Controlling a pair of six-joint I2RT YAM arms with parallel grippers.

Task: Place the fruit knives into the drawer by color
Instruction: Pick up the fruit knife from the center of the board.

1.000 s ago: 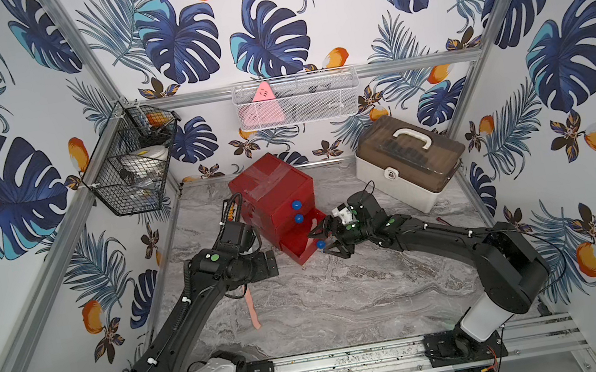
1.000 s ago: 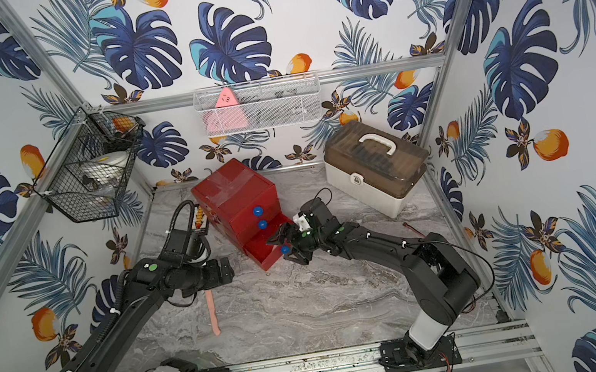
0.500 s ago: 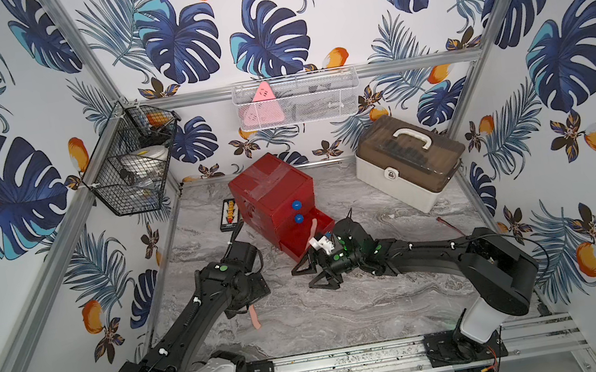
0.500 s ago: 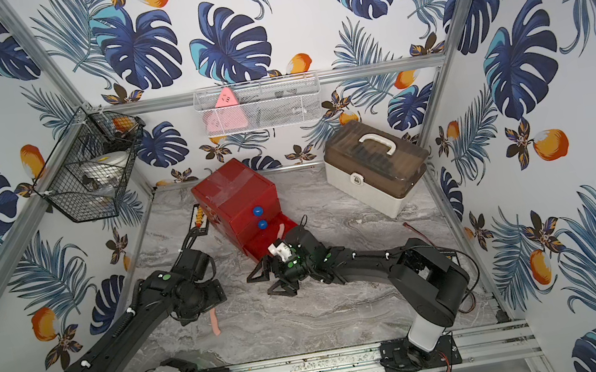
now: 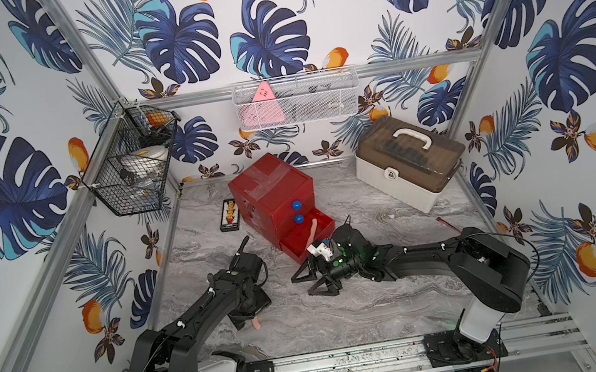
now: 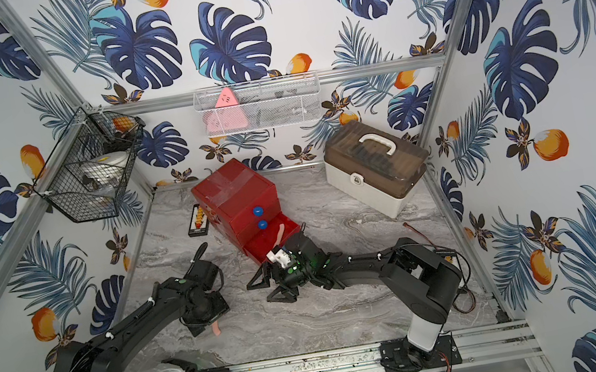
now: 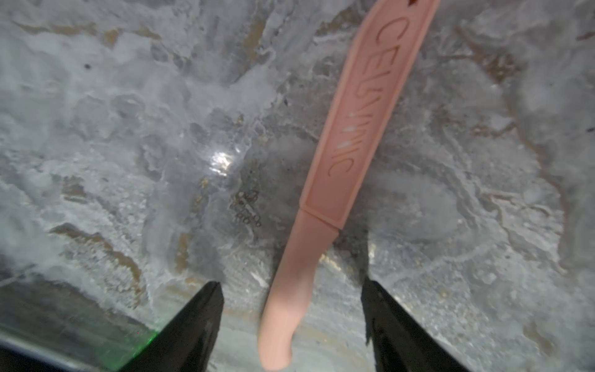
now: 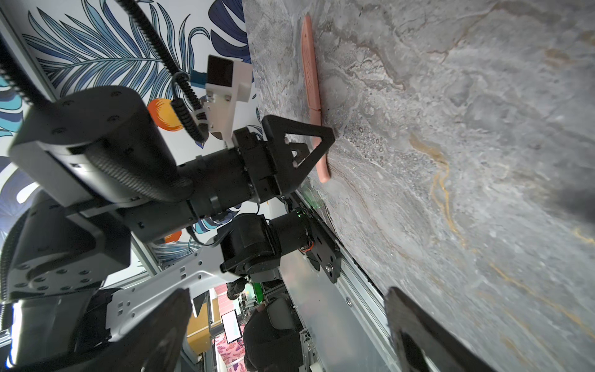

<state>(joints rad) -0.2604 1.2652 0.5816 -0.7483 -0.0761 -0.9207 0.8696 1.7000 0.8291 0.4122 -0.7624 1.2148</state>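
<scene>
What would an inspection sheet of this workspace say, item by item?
Surface: grey marble-patterned tabletop.
Job's things: red drawer chest, bottom drawer pulled out with one pink knife inside; second pink knife flat on the tabletop. Other knives not seen.
Clutter: beige case with brown lid; small black beaded frame beside the chest.
Grippers: left gripper open, astride that knife's handle without touching; right gripper open, empty.
Cables: loose red wire near the table's edge.
Surroundings: black wire basket and white mesh basket on leaf-patterned walls.
</scene>
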